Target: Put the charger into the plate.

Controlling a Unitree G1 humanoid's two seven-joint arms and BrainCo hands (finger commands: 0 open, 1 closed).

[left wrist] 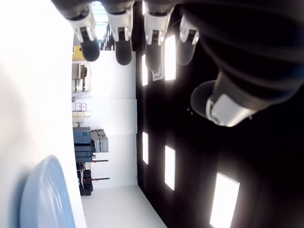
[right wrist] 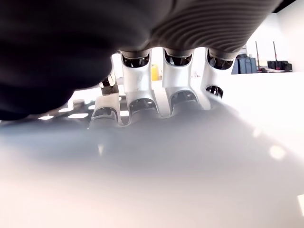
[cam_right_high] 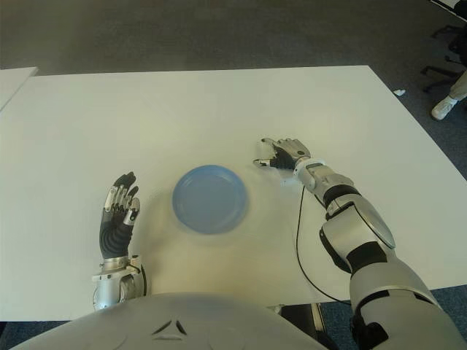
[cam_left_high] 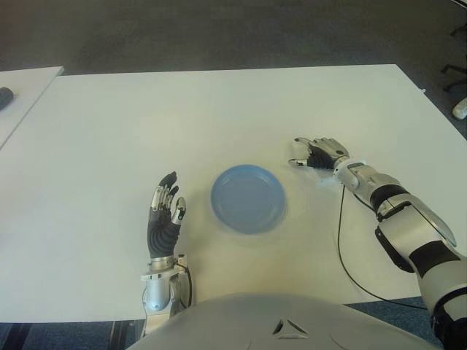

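Note:
The empty blue plate (cam_left_high: pixel 248 198) lies on the white table (cam_left_high: pixel 219 109), just in front of my torso. My right hand (cam_left_high: pixel 310 157) is down at the tabletop a short way right of the plate, palm down. In the right wrist view its fingers (right wrist: pixel 140 90) spread over the smooth white tabletop, which fills the space under the palm. The eye views show no charger beneath that hand. My left hand (cam_left_high: pixel 166 211) stays idle left of the plate, with straight, spread fingers (left wrist: pixel 121 28) holding nothing.
A black cable (cam_left_high: pixel 341 233) runs from my right wrist toward the table's near edge. A second white table with a dark object (cam_left_high: pixel 6 96) adjoins at the far left. A chair base (cam_left_high: pixel 456 76) and a person's shoe (cam_right_high: pixel 441 108) show on the carpet at right.

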